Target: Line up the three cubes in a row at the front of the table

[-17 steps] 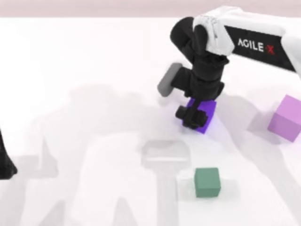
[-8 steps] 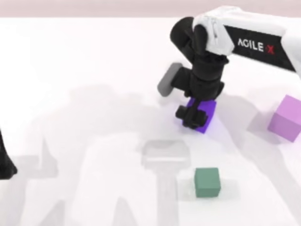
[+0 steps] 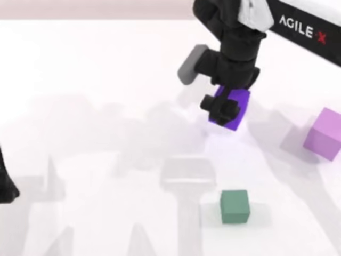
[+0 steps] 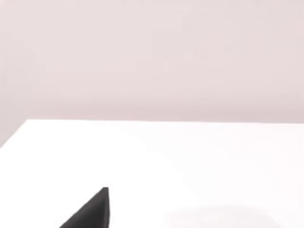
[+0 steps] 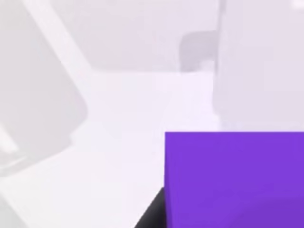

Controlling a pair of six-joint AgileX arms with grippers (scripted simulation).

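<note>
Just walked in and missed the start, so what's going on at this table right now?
The right arm's hand is shut on the purple cube and has lifted it off the white table, back of centre. The teal-green cube sits near the front, and the lilac-pink cube sits at the right side, both untouched. The left arm is parked at the left edge. No row has been formed yet.

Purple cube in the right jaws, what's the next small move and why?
Probably carry the purple cube toward the front of the table, beside the green cube. The right gripper holds it, seemingly lifted, while the green cube already sits near the front.
</note>
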